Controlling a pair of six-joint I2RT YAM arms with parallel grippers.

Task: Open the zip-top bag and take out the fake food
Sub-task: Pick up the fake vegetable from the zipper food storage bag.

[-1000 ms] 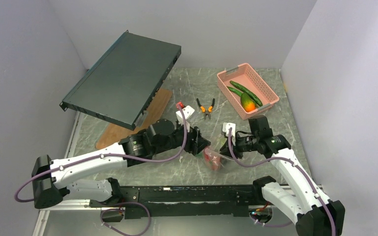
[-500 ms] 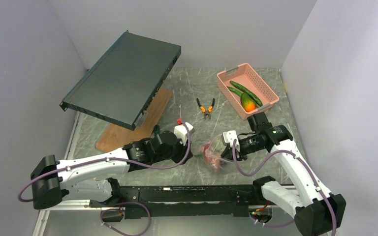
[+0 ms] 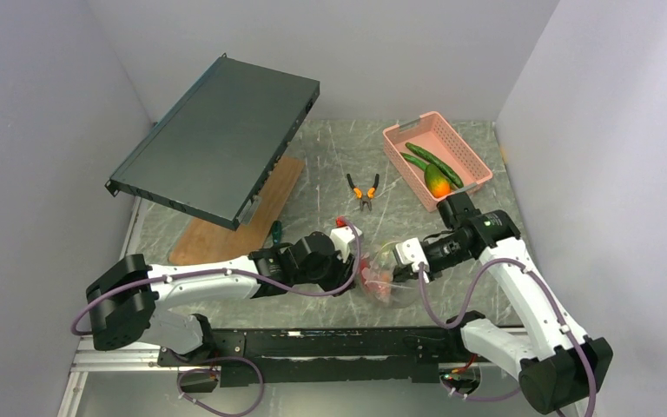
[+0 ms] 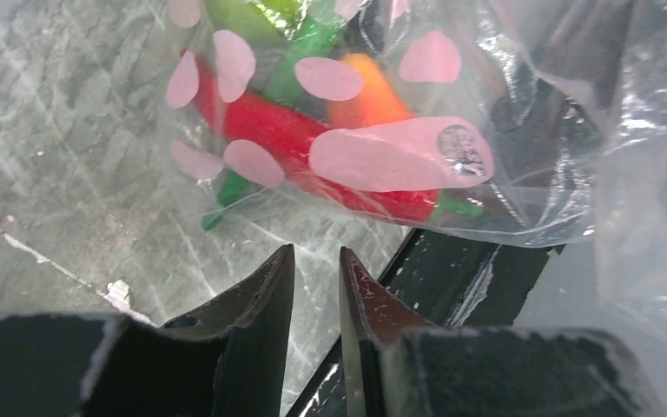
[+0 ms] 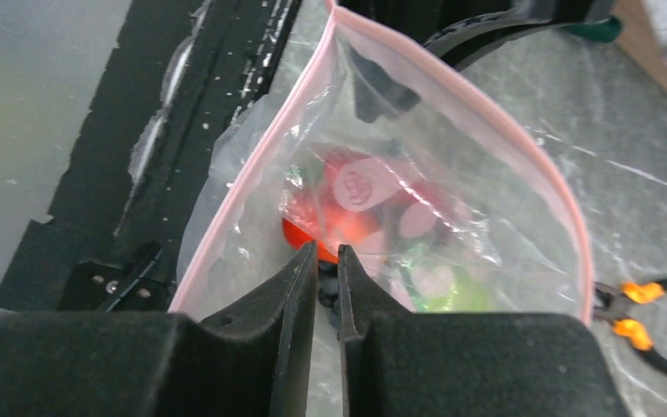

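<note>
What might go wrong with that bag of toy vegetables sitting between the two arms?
The right jaws are at the zip-top bag's open mouth but don't pinch it, so it may slip. The left jaws stand short of it, gripping nothing, and may miss. The bag sits just in from the near edge of the table, by the black rail, so fake food could spill off.

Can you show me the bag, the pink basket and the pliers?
zip-top bag (image 5: 434,139): right wrist view, on its clear side.
pink basket (image 3: 442,136): top view, on its bare bottom.
pliers (image 3: 364,197): top view, near the joint.
</note>
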